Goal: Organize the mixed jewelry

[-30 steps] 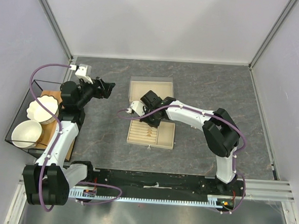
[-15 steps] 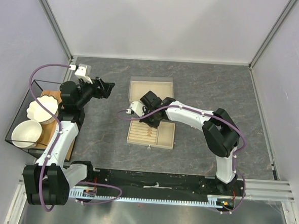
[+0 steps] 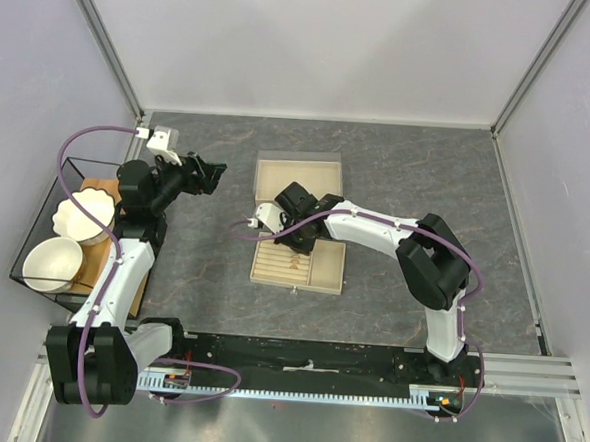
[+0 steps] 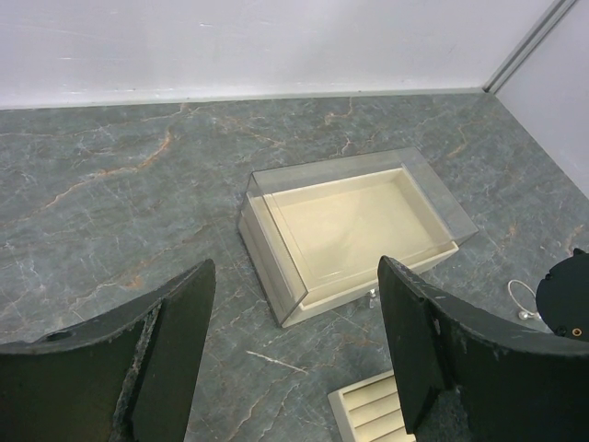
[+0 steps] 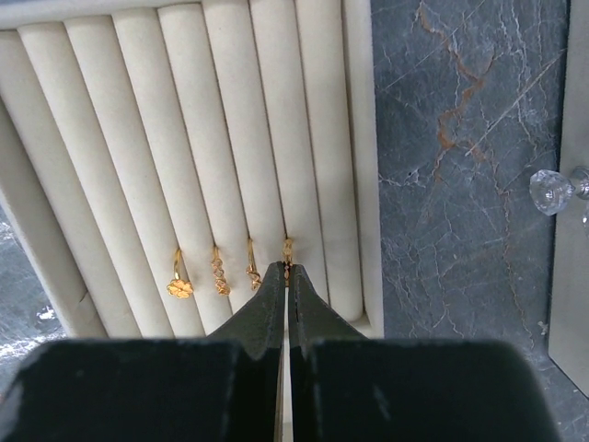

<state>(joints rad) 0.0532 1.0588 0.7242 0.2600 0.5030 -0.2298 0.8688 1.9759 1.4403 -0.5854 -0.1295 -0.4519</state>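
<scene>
My right gripper (image 5: 286, 269) is shut, its tips pinching a small gold ring (image 5: 287, 247) that sits in a slot of the beige slotted tray (image 5: 92, 138). Three more gold rings (image 5: 219, 274) stand in neighbouring slots on its near side. In the top view the right gripper (image 3: 296, 238) is over the far part of the tray (image 3: 324, 271). A thin silver hoop (image 4: 523, 296) lies on the table beside the right arm. My left gripper (image 4: 296, 267) is open and empty, held above the table at the left (image 3: 206, 173).
A beige box with a clear lid (image 3: 298, 179) lies just beyond the tray; it also shows in the left wrist view (image 4: 359, 221). Its crystal knob (image 5: 552, 191) is on its near side. A black wire basket (image 3: 36, 227) with white bowls stands at the left edge.
My right gripper has barely moved over the tray. The left arm has not moved.
</scene>
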